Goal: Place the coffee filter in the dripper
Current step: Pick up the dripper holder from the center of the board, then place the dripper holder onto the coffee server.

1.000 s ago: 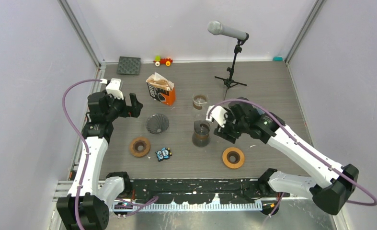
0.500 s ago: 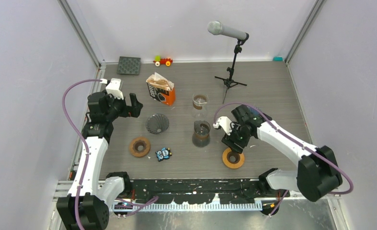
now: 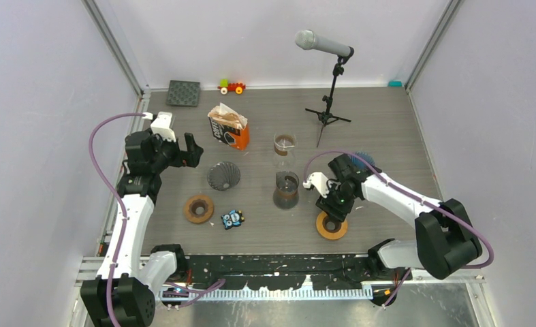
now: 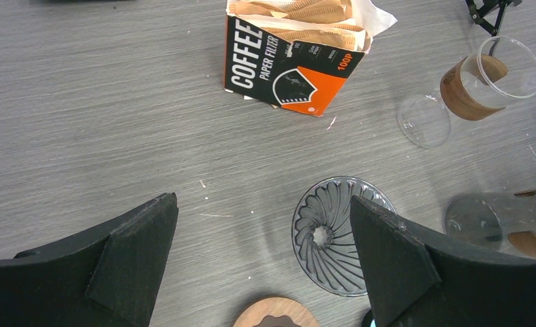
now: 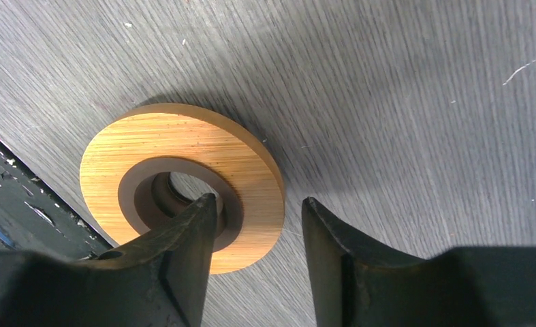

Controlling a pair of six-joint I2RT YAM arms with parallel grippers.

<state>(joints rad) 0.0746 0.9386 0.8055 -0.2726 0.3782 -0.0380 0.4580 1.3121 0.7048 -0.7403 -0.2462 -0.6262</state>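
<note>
My right claw (image 3: 332, 216) stood part open, empty, at one of two wooden rings (image 3: 340, 230); two glass carafes (image 3: 285, 145) stood nearby. From my left wrist, filters (image 4: 312, 13) sat in one box (image 4: 285, 75), one dripper (image 4: 340, 235) near it. From my right wrist, my jaws straddled the ring's rim: closing might skid it.

Black-and-orange filter box (image 4: 289, 68), white lettering — honey-striped wooden ring (image 5: 183, 139) — grey woodgrain table (image 4: 81, 136)

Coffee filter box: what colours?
Black and orange cardboard coffee filter box, white lettering; clearest in the left wrist view.
</note>
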